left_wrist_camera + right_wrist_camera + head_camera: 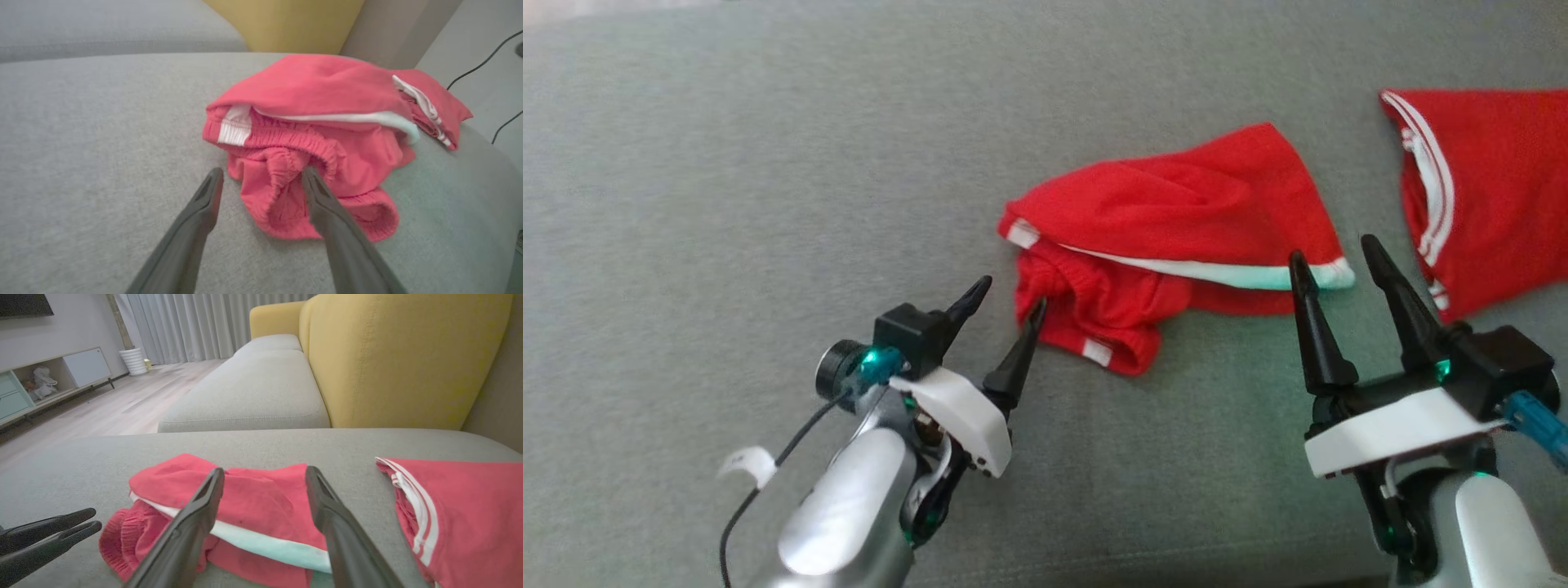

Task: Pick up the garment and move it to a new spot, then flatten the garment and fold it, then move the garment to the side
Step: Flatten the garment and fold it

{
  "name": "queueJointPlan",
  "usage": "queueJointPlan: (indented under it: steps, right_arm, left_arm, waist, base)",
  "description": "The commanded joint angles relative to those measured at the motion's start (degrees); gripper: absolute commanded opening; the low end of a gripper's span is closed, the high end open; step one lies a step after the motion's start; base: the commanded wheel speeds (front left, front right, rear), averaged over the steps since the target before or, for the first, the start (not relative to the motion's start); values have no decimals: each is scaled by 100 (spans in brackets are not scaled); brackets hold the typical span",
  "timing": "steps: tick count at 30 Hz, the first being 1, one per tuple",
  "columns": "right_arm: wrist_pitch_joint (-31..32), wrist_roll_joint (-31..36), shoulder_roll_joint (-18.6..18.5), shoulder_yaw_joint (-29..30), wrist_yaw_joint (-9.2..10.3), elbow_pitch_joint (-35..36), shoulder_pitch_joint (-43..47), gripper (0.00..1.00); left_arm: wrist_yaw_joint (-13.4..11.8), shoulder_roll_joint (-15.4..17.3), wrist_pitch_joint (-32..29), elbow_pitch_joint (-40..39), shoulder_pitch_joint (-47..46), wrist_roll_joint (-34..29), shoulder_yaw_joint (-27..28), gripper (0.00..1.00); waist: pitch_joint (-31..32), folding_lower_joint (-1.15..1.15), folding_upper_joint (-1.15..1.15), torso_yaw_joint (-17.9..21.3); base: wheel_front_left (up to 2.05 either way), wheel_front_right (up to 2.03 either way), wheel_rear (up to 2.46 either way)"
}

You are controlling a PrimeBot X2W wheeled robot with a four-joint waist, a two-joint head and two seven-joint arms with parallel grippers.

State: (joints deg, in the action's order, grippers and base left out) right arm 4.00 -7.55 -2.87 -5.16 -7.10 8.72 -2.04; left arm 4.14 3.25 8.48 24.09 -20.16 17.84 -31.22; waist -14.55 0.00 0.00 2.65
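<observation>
Now the left gripper (1011,294), jaws wide, has one fingertip at the waistband end of the garment (1168,220), which lies on the cushion (727,163) with its long axis running left to right. Its striped right end sits just ahead of the right gripper (1333,249), likewise spread (a second red piece (1494,180) lies beyond).

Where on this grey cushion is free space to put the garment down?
Widest bare patch: the grey cushion left of the crumpled garment and beyond it. A narrow strip separates it from the second red garment. Crowded near side: left gripper and right gripper stand open at its edge.
</observation>
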Motion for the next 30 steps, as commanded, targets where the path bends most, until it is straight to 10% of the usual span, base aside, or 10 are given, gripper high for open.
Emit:
queueJointPlan:
  steps: [1, 4, 5, 6, 30]
  right_arm:
    - [-44, -11, -8, -134, -39, 169, -184, 100]
    - [-72, -35, -7, -137, -39, 142, -208, 100]
    - [-87, -40, -6, -124, -39, 128, -212, 100]
    - [-101, -51, -5, -109, -39, 115, -214, 100]
    - [-45, -321, -1, 216, -39, -125, -66, 100]
  left_arm:
    - [64, -11, 98, 72, -322, 110, 83, 100]
    - [107, -22, 150, 367, -457, 197, -26, 98]
    - [124, -25, 186, 488, -512, 235, -72, 35]
    - [133, -28, 210, 608, -548, 284, -99, 0]
    - [-719, 1168, -60, -1046, 1198, 1023, 860, 0]
  waist:
    - [-156, 0, 0, 167]
    - [-198, 0, 0, 208]
    - [-208, 0, 0, 216]
    - [-216, 0, 0, 221]
    - [63, 0, 0, -360]
  base:
    - [0, 0, 0]
    - [0, 0, 0]
    - [0, 0, 0]
    - [0, 0, 0]
    - [0, 0, 0]
